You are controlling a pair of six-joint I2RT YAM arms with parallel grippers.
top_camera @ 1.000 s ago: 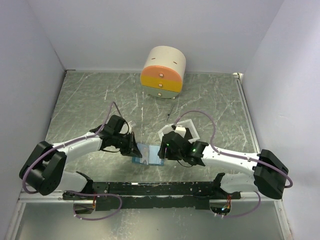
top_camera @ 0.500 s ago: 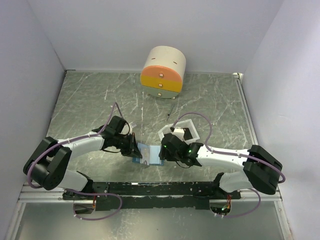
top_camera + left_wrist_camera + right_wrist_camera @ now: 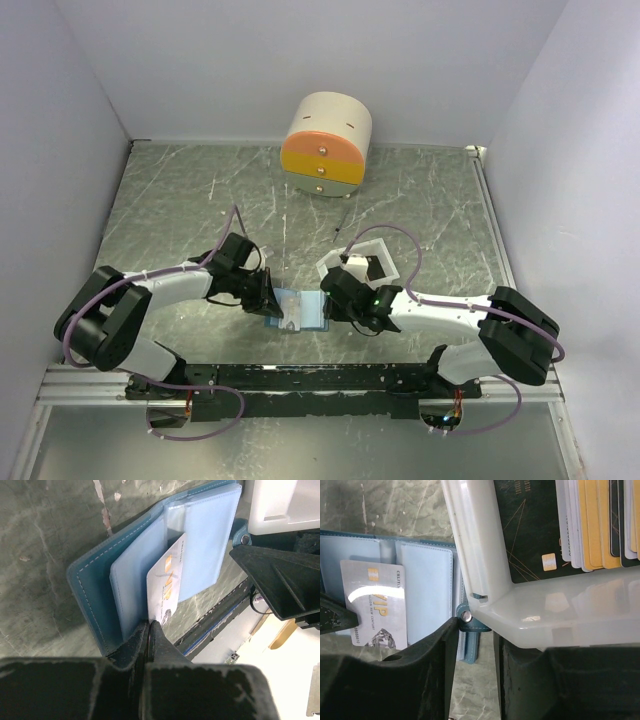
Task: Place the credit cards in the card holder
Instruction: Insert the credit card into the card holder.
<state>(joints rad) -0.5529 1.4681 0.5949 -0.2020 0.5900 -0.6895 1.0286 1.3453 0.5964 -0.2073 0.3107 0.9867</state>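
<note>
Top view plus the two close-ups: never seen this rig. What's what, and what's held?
Two robot arms are bolted at the near edge of a table. The top view looks down from above them. Each close-up comes from a camera on one wrist. On the table are a round drawer box, a white tray of cards and an open blue card holder. The left claw is shut on a whitish card lying over the holder's pockets. The right claw stands open, fingers either side of the holder's snap tab.
</note>
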